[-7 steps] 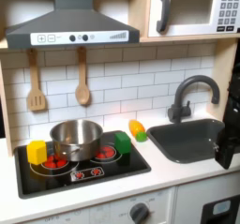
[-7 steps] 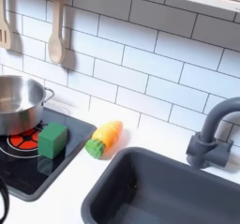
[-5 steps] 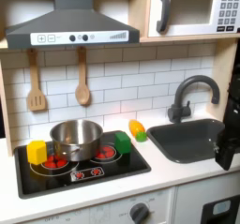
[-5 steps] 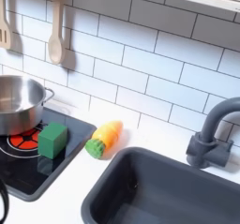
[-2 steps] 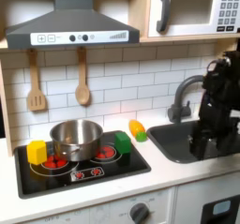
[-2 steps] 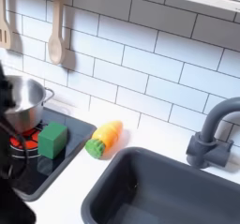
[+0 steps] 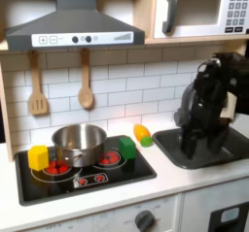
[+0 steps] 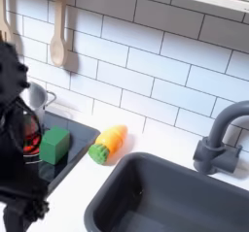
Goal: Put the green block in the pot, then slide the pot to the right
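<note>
Green block: on the stove's right rear corner, free of the claw
Claw: hangs over the sink, blurred; released
Pot: on the stove, left of the block in the first exterior view
Yellow-orange toy: on the counter between block and sink

Only the microwave's display truly legible: "01:30". Small white keypad marks on the microwave at the first exterior view's top right, too blurred to read. Tiny dark symbols on the hood's control strip, likewise unreadable. No brand or label on stove.
</note>
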Robot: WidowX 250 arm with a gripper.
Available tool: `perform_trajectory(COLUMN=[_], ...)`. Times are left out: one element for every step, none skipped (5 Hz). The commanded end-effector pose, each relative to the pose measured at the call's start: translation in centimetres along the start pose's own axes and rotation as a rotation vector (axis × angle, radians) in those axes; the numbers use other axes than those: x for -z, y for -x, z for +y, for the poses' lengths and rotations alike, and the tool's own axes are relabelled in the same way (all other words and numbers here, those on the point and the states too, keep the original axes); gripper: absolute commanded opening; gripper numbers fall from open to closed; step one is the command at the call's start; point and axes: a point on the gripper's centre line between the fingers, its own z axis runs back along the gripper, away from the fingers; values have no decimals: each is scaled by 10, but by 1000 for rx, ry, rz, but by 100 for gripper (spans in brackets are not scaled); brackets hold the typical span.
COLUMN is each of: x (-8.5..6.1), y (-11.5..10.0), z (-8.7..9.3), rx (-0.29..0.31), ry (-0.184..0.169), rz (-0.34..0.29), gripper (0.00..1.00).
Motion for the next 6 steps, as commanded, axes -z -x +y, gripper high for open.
perform_trajectory(x=[6,10,13,3,5,16], y=[-26,-42,-61,-65,-86,-101], z=[6,7,7,17,20,19], rx=[26,31,24,6,2,-14], ry=[-11,-15,-21,-30,-45,-45], rz=[-17,-21,-26,-32,-44,-24], gripper=[100,100,100,100,100,100])
